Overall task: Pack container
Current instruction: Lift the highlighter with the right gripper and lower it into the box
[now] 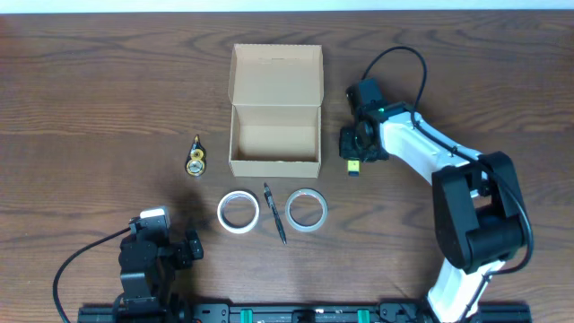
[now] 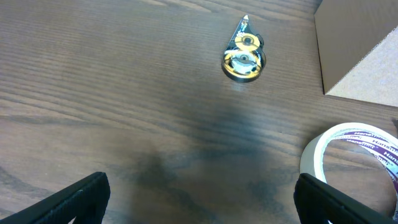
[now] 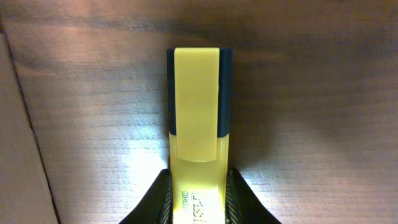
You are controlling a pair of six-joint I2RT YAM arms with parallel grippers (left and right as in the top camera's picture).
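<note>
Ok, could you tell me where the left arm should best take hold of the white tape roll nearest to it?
Probably by its wall, from straight above: the tape roll lies flat with its hole up, so one jaw can drop inside and the other outside. Take the left side, away from the pen lying close on its right.

right arm (image 1: 421, 144): white links, black joints, black cable | left arm (image 1: 148, 265): black housing, looped cable
</note>
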